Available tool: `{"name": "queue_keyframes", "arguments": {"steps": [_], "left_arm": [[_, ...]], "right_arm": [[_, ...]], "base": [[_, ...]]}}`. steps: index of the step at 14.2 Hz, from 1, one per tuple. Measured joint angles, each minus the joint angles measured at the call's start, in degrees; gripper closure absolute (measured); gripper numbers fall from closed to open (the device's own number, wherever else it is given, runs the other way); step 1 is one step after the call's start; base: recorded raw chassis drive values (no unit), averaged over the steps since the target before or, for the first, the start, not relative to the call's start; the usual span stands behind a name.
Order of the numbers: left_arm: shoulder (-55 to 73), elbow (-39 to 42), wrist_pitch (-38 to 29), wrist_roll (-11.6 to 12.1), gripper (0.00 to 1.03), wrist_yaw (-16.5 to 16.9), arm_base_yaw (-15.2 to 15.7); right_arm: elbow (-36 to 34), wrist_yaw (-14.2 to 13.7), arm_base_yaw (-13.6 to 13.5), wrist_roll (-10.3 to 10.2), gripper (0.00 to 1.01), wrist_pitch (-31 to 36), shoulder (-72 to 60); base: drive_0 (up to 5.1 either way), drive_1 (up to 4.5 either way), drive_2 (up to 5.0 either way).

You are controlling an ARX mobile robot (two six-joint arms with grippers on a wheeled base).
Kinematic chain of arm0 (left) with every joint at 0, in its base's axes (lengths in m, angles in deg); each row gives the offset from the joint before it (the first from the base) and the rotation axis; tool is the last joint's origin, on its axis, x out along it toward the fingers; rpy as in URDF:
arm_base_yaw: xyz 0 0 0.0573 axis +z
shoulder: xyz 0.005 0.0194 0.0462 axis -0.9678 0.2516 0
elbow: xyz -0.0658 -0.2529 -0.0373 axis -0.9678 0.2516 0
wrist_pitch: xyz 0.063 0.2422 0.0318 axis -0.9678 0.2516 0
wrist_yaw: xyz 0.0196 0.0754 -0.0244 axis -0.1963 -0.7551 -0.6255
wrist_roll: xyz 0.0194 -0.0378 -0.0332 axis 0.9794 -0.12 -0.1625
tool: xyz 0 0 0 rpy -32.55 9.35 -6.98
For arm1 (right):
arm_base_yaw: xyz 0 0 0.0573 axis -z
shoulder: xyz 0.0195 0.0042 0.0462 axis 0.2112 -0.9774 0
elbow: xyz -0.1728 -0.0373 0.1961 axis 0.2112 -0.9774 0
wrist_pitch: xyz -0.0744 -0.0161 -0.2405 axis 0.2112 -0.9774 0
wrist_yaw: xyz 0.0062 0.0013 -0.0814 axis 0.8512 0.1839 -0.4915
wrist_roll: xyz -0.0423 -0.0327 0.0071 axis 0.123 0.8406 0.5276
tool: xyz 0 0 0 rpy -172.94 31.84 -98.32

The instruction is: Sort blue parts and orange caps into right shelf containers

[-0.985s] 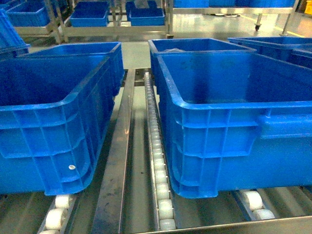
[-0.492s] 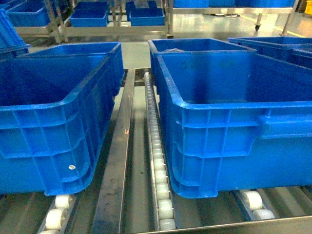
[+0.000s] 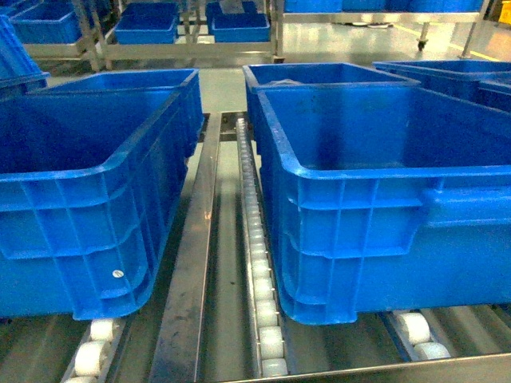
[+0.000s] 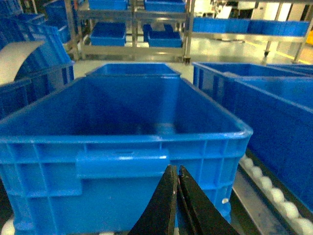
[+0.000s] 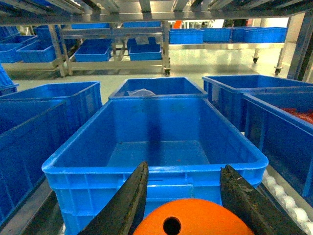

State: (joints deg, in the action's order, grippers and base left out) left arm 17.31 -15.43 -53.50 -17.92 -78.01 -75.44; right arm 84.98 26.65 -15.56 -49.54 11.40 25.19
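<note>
Gripping a stubby orange cylindrical cap [image 5: 193, 219] with a small hole in its flat top, the right end effector [image 5: 183, 205] has its two dark fingers [image 5: 128, 200] spread around the cap's sides, low in the right wrist view; the printed side of the cap is out of frame. Directly ahead of it sits a large bright-blue ribbed plastic crate [image 5: 156, 147] with a thick rim; no parts visible on the stretch of floor that shows. Behind that is a second blue crate [image 5: 159, 87] holding something pale that I can't identify. Further right another blue crate [image 5: 288, 127] shows reddish-orange contents at its far edge, too small to tell what. Left end effector [image 4: 176, 200] is closed on nothing, black fingers pressed together, just in front of the handle bar of a separate blue crate [image 4: 122, 127] whose inside looks bare. Head view shows neither arm: two near crates side by side on the shiny stainless-steel roller shelf [image 3: 192, 271], the left crate [image 3: 80, 207] and right crate [image 3: 383, 199] apart, with a flat steel rail and a row of white rollers [image 3: 259, 271] running between them. More white rollers peek out under the crates' front corners. Background has further steel racks with smaller blue bins [image 3: 148, 24] on a glossy floor.
</note>
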Motion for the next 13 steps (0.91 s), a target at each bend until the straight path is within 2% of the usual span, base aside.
{"name": "queue_keyframes", "arguments": {"steps": [1,2,5,8,9,13], "left_arm": [[-6.91,-0.02,9.44,0.0,1.01,0.15,0.0],[-8.7,-0.22,7.8,-0.09,1.0,0.0,0.0],[-8.7,-0.02,9.03,-0.11,0.58,0.02,0.0],[-8.7,-0.02,8.98,-0.11,0.11,0.0,0.0],[-8.7,-0.02,8.98,-0.07,0.04,0.0,0.0],[-8.7,-0.02,8.98,-0.11,0.05,0.0,0.0]], "right_arm": [[0.0,-0.04,0.0,0.0,0.61,0.0,0.02],[0.0,0.0,0.0,0.02,0.61,-0.02,0.0],[0.0,-0.02,0.0,0.0,0.61,0.0,0.02],[0.0,-0.04,0.0,0.0,0.61,0.0,0.0],[0.0,-0.04,0.0,0.0,0.61,0.0,0.02],[0.0,-0.02,0.0,0.0,0.61,0.0,0.02]], "base": [[0.0,0.0,0.0],[0.0,0.0,0.0],[0.0,0.0,0.0],[0.0,0.0,0.0],[0.0,0.0,0.0],[0.0,0.0,0.0]]}}
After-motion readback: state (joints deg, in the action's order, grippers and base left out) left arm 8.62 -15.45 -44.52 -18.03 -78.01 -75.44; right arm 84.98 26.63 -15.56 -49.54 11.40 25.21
